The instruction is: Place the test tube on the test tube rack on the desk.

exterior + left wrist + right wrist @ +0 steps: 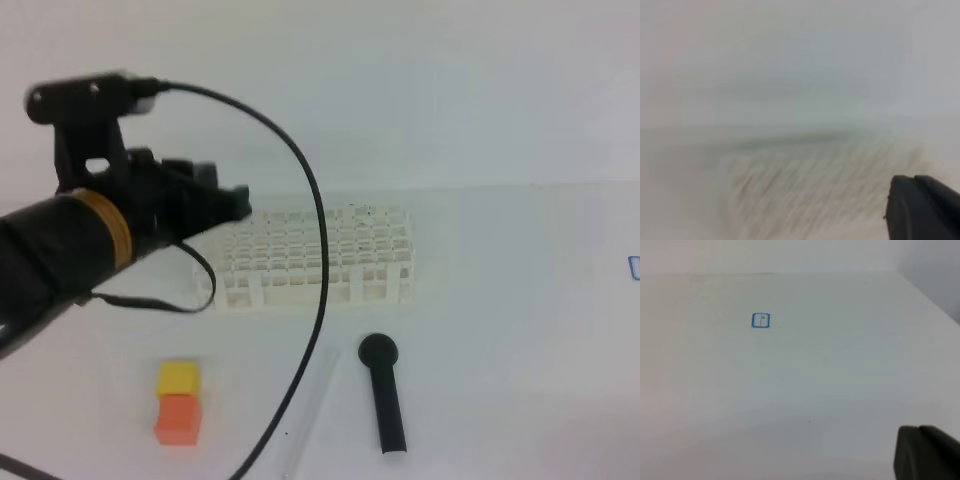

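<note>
The test tube [311, 408] lies flat on the white desk [500, 350], clear and hard to see, running from near the black stick toward the front edge. The white lattice test tube rack [320, 258] stands behind it, mid-desk. My left gripper [238, 201] hovers at the rack's left end, above it, shut and holding nothing. In the left wrist view its dark fingertips [914, 180] are pressed together over a motion-blurred rack [810, 190]. In the right wrist view, my right gripper [919, 430] looks shut and empty over bare desk [815, 380].
A black round-headed stick [384, 395] lies right of the tube. A yellow block [178, 378] and an orange block [178, 420] sit at front left. The left arm's black cable [318, 260] loops over the rack and the tube. A small blue square mark [760, 320] is on the desk.
</note>
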Robot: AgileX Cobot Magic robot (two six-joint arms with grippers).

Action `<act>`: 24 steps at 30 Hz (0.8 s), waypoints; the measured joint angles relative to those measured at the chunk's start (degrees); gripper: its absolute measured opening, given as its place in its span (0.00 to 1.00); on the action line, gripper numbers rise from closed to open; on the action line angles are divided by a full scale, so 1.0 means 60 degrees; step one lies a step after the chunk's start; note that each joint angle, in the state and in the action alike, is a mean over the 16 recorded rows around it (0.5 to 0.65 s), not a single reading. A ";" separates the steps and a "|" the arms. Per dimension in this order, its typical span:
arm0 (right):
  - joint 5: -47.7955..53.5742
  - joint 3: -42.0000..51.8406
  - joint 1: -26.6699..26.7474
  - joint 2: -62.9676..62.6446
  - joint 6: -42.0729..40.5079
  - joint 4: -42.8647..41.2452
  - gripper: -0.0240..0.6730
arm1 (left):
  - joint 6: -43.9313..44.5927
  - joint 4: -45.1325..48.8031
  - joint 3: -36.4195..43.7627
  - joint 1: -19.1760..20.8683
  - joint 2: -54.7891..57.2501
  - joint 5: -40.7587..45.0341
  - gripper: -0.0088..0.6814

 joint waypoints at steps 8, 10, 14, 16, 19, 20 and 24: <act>0.0000 0.0000 0.0000 0.0000 0.0000 0.0000 0.03 | 0.6026 -0.5198 -0.0507 -0.0877 -0.0099 0.5272 0.01; 0.0000 0.0000 0.0000 0.0000 0.0000 0.0000 0.03 | 0.7022 -0.6299 -0.0725 -0.0947 -0.0119 0.6299 0.01; 0.0000 0.0000 0.0000 0.0000 0.0000 0.0000 0.03 | 0.7964 -0.7911 -0.1148 -0.0960 -0.0125 0.7620 0.01; 0.0000 0.0000 0.0000 0.0000 0.0000 0.0000 0.03 | 0.7915 -0.8358 -0.1332 -0.0959 -0.0125 0.7979 0.01; 0.0000 0.0000 0.0000 0.0000 0.0000 0.0000 0.03 | 0.7519 -0.8752 -0.1562 -0.0961 -0.0089 0.8325 0.01; 0.0000 0.0000 0.0000 0.0000 0.0000 0.0000 0.03 | 0.7365 -0.8832 -0.1618 -0.0961 -0.0069 0.8401 0.01; 0.0000 0.0000 0.0000 0.0000 0.0000 0.0000 0.03 | 0.6751 -0.8985 -0.1724 -0.0960 0.0077 0.8492 0.03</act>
